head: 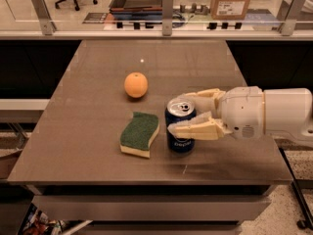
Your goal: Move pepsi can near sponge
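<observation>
The pepsi can (180,140), dark blue with a silver top, stands upright on the table just right of the sponge (140,133), with a narrow gap between them. The sponge lies flat, green top up, yellow foam below. My gripper (178,113) reaches in from the right. One cream finger (195,128) crosses the can's front and the other finger (200,97) passes behind it. The fingers are open around the can.
A round orange fruit (136,84) sits on the brown table (88,151), up and left of the can. My white arm (274,114) extends over the table's right edge. A glass barrier with posts (167,11) runs along the far edge.
</observation>
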`<state>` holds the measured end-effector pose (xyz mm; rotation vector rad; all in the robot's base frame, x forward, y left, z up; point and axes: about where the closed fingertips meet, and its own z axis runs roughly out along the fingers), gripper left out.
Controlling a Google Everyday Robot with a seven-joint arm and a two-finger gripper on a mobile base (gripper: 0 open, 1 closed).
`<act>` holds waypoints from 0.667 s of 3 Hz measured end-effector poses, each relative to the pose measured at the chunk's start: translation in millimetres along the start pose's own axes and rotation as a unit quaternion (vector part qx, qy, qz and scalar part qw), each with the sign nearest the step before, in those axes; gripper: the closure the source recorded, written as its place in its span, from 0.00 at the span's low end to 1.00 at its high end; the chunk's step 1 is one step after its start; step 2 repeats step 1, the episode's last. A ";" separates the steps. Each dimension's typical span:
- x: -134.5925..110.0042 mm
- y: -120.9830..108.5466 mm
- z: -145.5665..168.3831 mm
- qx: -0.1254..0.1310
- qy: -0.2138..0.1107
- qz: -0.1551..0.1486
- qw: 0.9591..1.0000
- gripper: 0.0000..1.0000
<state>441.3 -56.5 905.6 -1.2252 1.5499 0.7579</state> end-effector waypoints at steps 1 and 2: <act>-1.3 1.1 1.3 -0.001 0.000 -0.001 1.000 0.00; -1.3 1.1 1.3 -0.001 0.000 -0.001 1.000 0.00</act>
